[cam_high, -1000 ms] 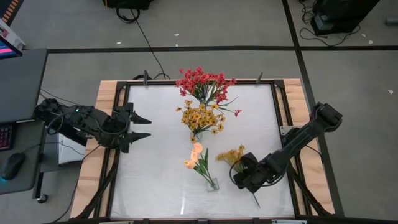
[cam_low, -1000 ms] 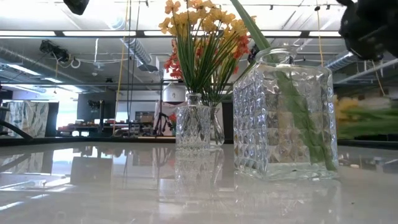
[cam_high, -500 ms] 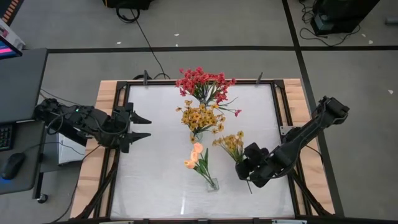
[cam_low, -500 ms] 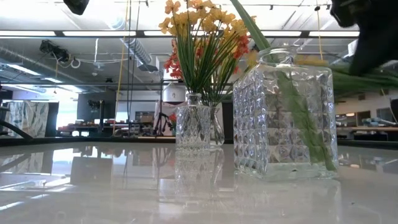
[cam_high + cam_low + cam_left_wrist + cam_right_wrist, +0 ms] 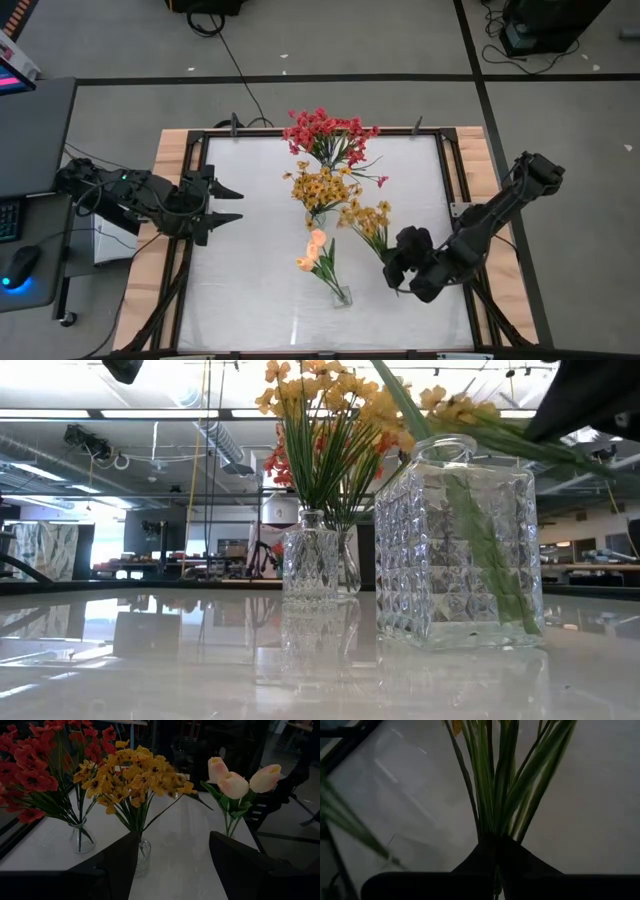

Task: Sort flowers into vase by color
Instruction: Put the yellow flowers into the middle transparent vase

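Gripping a yellow sprig by its stems, the right gripper has its fingers clamped together on it above the white table, to the right of the yellow bunch's vase and the tulip vase. Red flowers stand at the table's far edge. At the left edge, the left gripper hovers with fingers apart, empty.

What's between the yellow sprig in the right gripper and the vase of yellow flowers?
Nothing visible. The right gripper holds the yellow sprig beside the yellow vase; the peach tulip vase sits off that line.
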